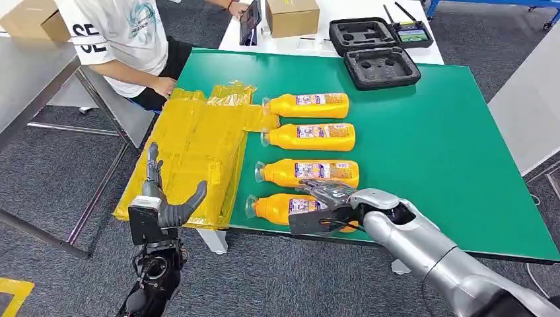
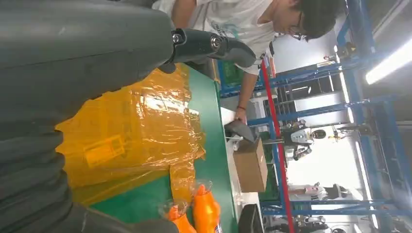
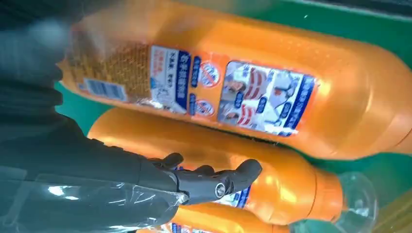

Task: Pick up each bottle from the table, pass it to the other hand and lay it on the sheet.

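Note:
Several orange bottles lie side by side on the green table (image 1: 436, 152), caps toward the yellow sheet (image 1: 198, 152). My right hand (image 1: 327, 195) is low over the nearest bottle (image 1: 274, 208), its fingers spread and reaching toward the bottle behind it (image 1: 307, 172); it grips nothing. In the right wrist view the nearest bottle (image 3: 243, 87) looms large and a dark finger (image 3: 214, 182) lies across the one behind it. My left hand (image 1: 162, 198) is raised at the sheet's near left corner, open and empty. The left wrist view looks along the crinkled sheet (image 2: 131, 136) to two bottle necks (image 2: 206, 211).
A person in a white shirt (image 1: 125, 33) sits at the table's far left corner, one hand near the sheet. A cardboard box (image 1: 292, 16) and an open black foam case (image 1: 376, 53) stand at the back. A grey table (image 1: 26, 72) stands to the left.

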You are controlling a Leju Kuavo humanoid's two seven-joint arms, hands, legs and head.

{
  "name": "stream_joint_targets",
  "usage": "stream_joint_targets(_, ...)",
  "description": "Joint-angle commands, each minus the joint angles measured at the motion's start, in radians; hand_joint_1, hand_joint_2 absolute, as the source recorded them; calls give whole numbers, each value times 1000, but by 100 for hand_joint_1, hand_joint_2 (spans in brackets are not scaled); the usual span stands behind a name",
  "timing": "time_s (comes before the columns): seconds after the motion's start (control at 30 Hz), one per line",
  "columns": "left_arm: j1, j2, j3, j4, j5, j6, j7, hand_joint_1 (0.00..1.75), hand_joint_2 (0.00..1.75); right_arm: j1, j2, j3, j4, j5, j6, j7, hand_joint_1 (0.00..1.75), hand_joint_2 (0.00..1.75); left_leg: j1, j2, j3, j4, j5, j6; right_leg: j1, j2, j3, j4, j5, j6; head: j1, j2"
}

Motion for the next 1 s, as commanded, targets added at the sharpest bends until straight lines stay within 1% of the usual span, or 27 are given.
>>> stream_joint_targets(0.03,-16,14,6,40,3,-3,5,0,175,2,21,52,75,14,-19,6,0,175,1,0,2,-1,0,-1,1,1,2,-1,0,-1,0,0)
stream_joint_targets(0.13,-19,12,5,49,3,-2,5,0,175,21,18,55,86,20,-31,2,0,175,1,1,2,-1,0,-1,1,1,2,-1,0,-1,0,0)
stream_joint_targets(0.27,-21,8,4,63,4,-4,5,0,175,24,46,64,147,41,-43,2,0,175,1,0,2,-1,0,-1,1,1,2,-1,0,-1,0,0)
stream_joint_targets(0.43,-25,11,5,62,4,-5,5,0,175,32,60,65,162,43,-45,4,0,175,2,1,4,-2,0,-2,2,1,4,-3,1,-3,0,0)
stream_joint_targets(0.53,-30,13,5,57,6,-6,5,0,175,41,69,57,179,53,-57,11,0,175,0,0,2,-1,0,-1,1,0,2,-1,0,-1,0,0)
stream_joint_targets(0.8,-21,11,8,51,10,-7,6,0,175,12,86,46,240,84,-62,16,0,175,1,1,3,-1,0,-1,1,1,2,-1,1,-1,0,0)
stream_joint_targets(0.83,-21,11,9,51,11,-7,6,0,175,1,88,49,248,85,-59,14,7,175,0,1,2,-1,0,-1,1,1,2,-1,0,-1,0,0)
stream_joint_targets(0.87,-19,11,10,49,13,-7,6,0,175,-12,89,47,251,80,-49,7,52,175,1,1,2,0,0,-1,1,1,2,-1,1,-2,0,0)
stream_joint_targets(0.9,-16,11,12,48,14,-6,6,0,175,-21,93,48,253,79,-45,5,138,175,0,1,2,0,0,-1,0,1,1,0,0,-1,0,0)
stream_joint_targets(0.93,-12,12,13,43,14,-6,6,0,175,-30,98,50,263,79,-44,3,157,175,1,2,2,0,0,-1,1,2,1,-1,1,-2,0,0)
stream_joint_targets(1.0,-3,11,20,34,15,-4,6,0,175,-41,109,53,275,75,-37,-4,168,175,0,2,2,0,0,-1,1,2,1,-1,1,-2,0,0)
